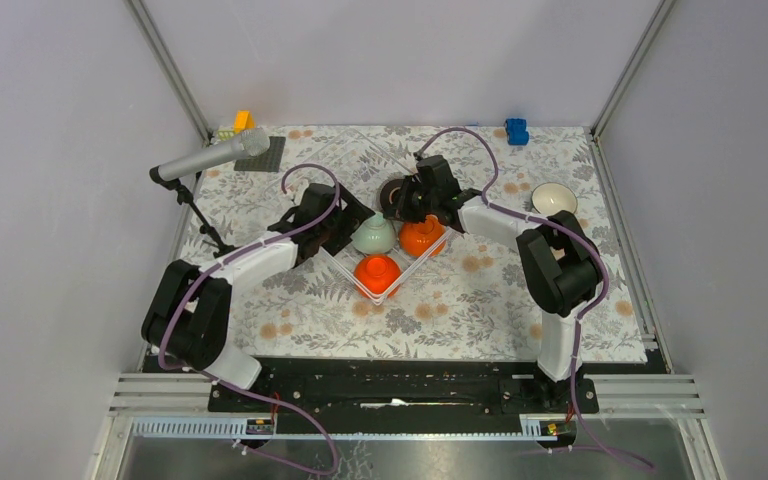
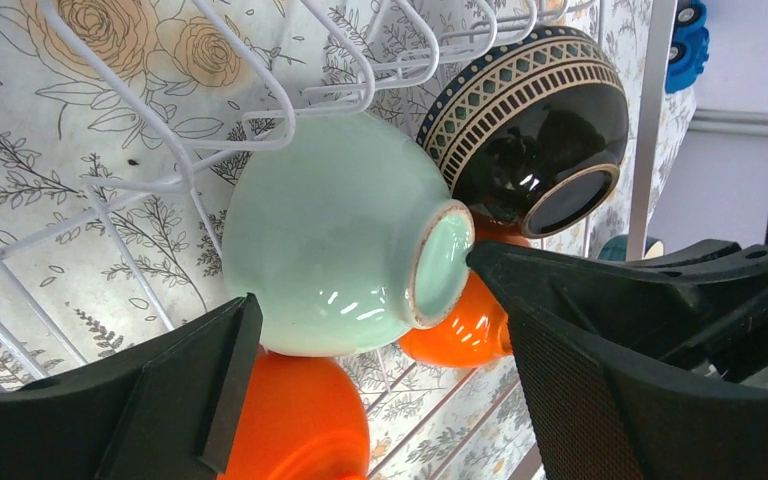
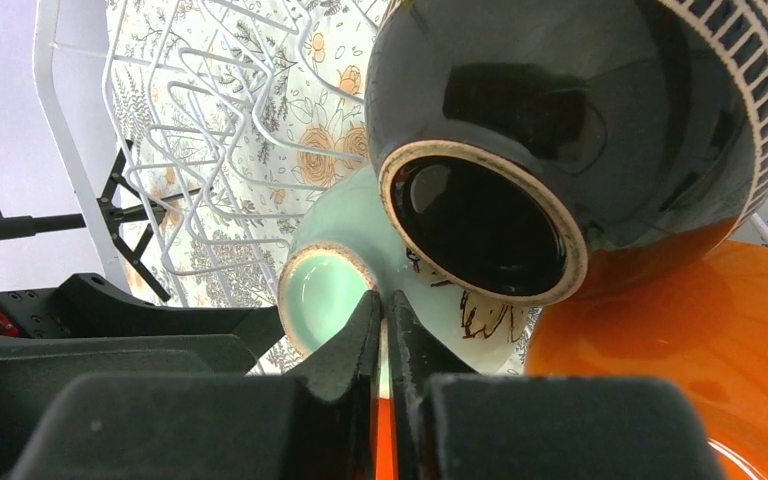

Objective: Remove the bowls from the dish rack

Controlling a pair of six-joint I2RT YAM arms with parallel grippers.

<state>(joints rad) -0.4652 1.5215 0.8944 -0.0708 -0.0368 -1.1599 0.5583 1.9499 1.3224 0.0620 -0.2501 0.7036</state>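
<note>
- From the overhead camera, the dish rack (image 1: 365, 176) is sitting mid-bench, turned with one corner toward the near edge. It is holding a mint bowl (image 1: 373, 235), a dark bowl (image 1: 394, 192) on the far side of that one, a right orange bowl (image 1: 422, 238) and a near orange bowl (image 1: 377, 272). A white bowl (image 1: 553, 197) is resting outside the rack, toward the right edge. The left gripper (image 1: 350, 232) is reaching in at the mint bowl. The right gripper (image 1: 415, 200) is hovering at the dark bowl.
- At the left wrist, the left gripper (image 2: 365, 280) is standing wide open. The mint bowl (image 2: 330, 240) is lying tipped between its fingers, foot ring facing the right-hand finger, and no contact is showing. The left arm looks the nearer one for this bowl.
- At the right wrist, the right gripper (image 3: 385, 305) is showing its fingers pressed together around nothing. The dark bowl (image 3: 560, 130) is sitting just beyond the tips, foot ring facing them.
</note>
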